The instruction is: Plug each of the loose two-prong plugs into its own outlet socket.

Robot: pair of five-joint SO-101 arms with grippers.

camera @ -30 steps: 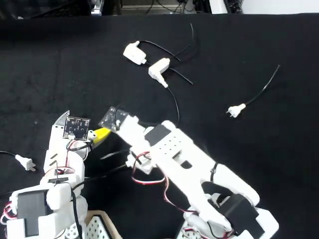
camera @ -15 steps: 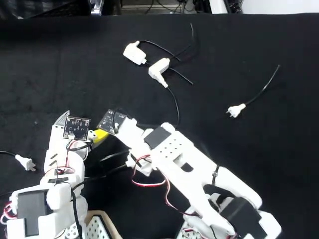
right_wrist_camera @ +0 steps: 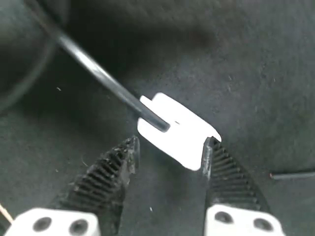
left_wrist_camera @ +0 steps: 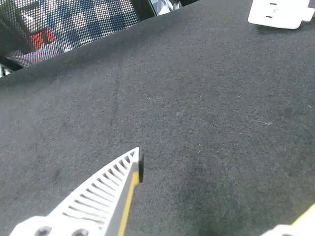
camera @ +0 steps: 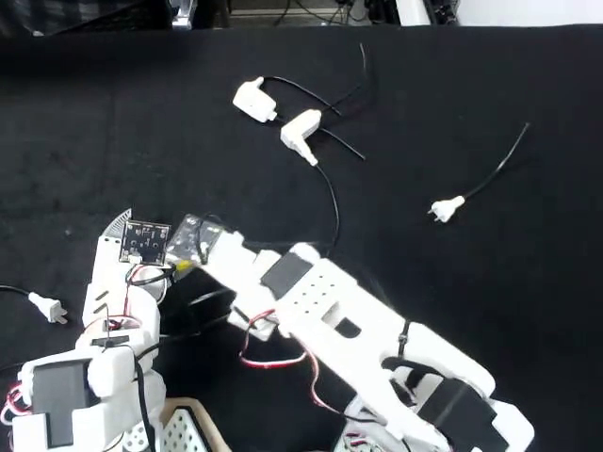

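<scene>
Swung leftward, the right claw point(camera: 191, 241) is seen from above beside the left arm point(camera: 122, 292). Left wrist: the left claw point(left_wrist_camera: 221, 191) is spread over worktop point(left_wrist_camera: 197, 98). Right wrist: a plug point(right_wrist_camera: 177, 129) lies between the spread fingers point(right_wrist_camera: 118, 167); its body, not the cord point(right_wrist_camera: 98, 73), should be pinched squarely.

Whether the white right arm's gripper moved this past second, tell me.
Yes: seen from above, the right gripper slid left, toward the left arm's square black camera board.

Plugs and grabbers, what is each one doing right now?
right gripper: open, astride a plug.
plug by the right gripper: unplugged, flat on the cloth.
left gripper: open, empty.
far-right plug: unplugged.
left-edge plug: unplugged.
farther socket and nearer socket: cannot tell if filled.
</scene>
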